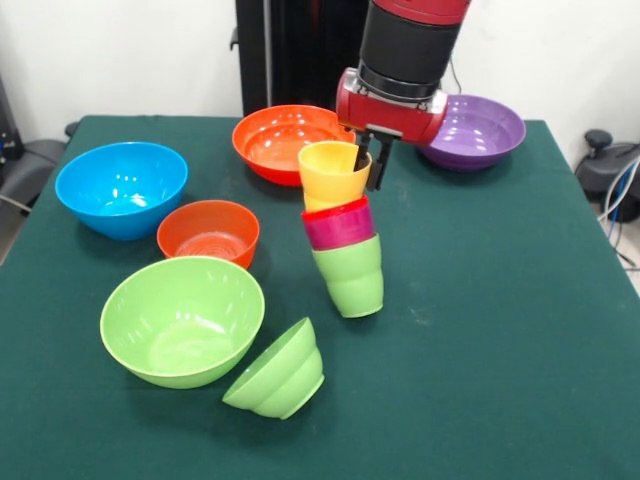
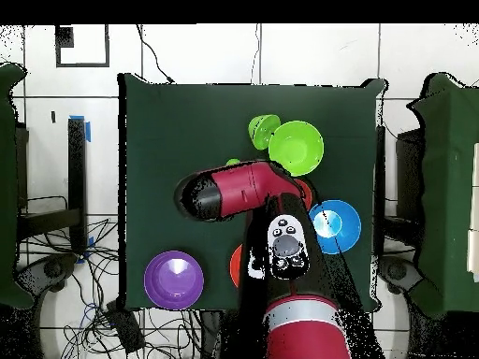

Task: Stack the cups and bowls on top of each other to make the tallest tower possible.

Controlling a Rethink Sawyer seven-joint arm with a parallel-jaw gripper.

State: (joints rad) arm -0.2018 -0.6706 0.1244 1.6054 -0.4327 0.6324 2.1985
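Dark green cloth-covered table (image 1: pixel 520 330) against a white wall, with a black pedestal behind it.

Bowls, front view: large blue bowl (image 1: pixel 121 188) at the left; small ribbed orange-red bowl (image 1: pixel 208 232) just beside it; large light green bowl (image 1: pixel 182 320) nearer the camera, upright; small light green bowl (image 1: pixel 277 370) lying tipped on its side, touching the large green one; large orange bowl (image 1: pixel 285 142) at the far side; large purple bowl (image 1: pixel 474 131) at the far right.

Tower (image 1: pixel 343 230): mid-table, leaning. Light green cup (image 1: pixel 350 275) at the bottom, a red and purple band above it, yellow cup (image 1: pixel 331 173) on top, tilted, mouth up.

Gripper (image 1: pixel 368 160): red and black, hanging from above, its dark fingers (image 1: pixel 380 162) clamped over the rim of the yellow cup, one inside and one outside.

Overhead view: the arm (image 2: pixel 245 190) covers the tower; purple, blue and both green bowls show around it.
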